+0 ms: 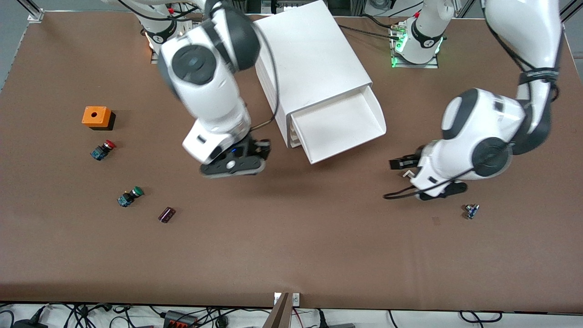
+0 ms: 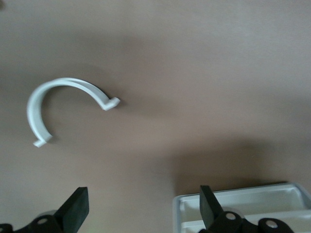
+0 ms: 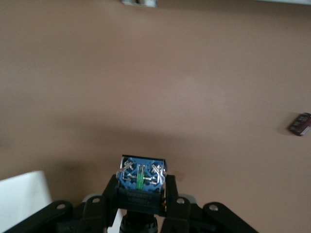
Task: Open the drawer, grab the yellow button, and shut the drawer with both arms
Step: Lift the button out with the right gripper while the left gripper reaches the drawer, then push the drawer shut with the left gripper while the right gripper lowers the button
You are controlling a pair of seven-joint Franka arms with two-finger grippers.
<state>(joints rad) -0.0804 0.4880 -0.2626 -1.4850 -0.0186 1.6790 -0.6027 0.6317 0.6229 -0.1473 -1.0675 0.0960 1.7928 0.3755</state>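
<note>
The white cabinet [image 1: 309, 64] stands at the table's middle, near the robots' bases. Its top drawer [image 1: 339, 125] is pulled out, and nothing shows inside it. My right gripper [image 1: 257, 152] hangs over the table beside the cabinet, toward the right arm's end. In the right wrist view it [image 3: 141, 199] is shut on the button [image 3: 141, 179]. The button's blue-and-black body shows; its cap is hidden. My left gripper [image 1: 397, 165] is open and empty [image 2: 143, 208] over the table, beside the drawer's corner [image 2: 243, 208], toward the left arm's end.
An orange box [image 1: 96, 116], a red-capped button [image 1: 103, 149], a green-capped button [image 1: 130, 196] and a small dark part [image 1: 166, 214] lie toward the right arm's end. A small blue part [image 1: 471, 211] lies near the left arm. A white curved clip [image 2: 53, 104] lies on the table.
</note>
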